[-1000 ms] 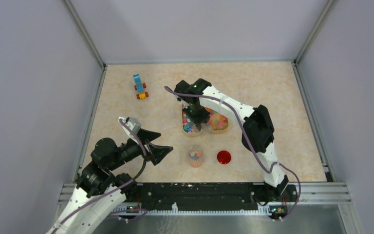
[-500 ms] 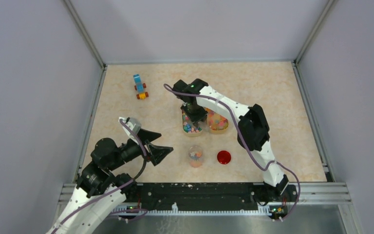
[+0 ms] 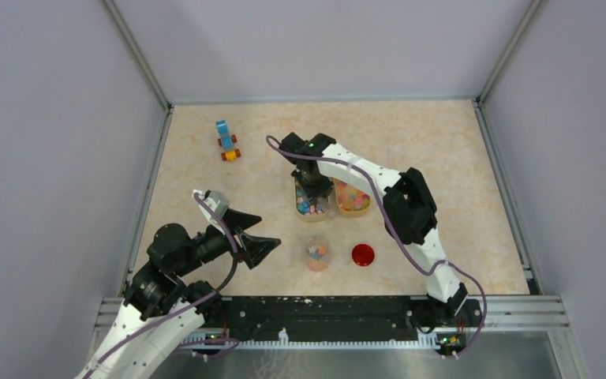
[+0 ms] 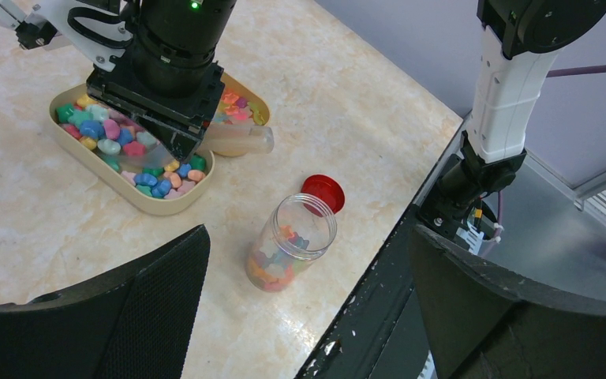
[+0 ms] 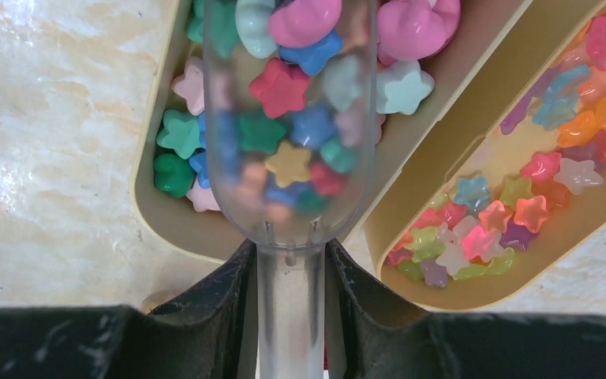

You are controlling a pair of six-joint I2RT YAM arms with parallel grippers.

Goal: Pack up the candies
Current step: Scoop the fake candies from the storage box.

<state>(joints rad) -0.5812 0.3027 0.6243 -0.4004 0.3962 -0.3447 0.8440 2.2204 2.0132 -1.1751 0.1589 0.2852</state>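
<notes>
You've got the right gripper pinching the clear scoop by its handle, bowl over the candies in the left tray. The jar sits at six o'clock from that tray. Your left gripper is spread wide, holding nothing.

Left tool agape; right tool clamped (arm outstretched).

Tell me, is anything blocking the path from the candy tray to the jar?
Nothing visible does. The jar stands open, its red lid lies beside it, off the line from the candies in the tray.
</notes>
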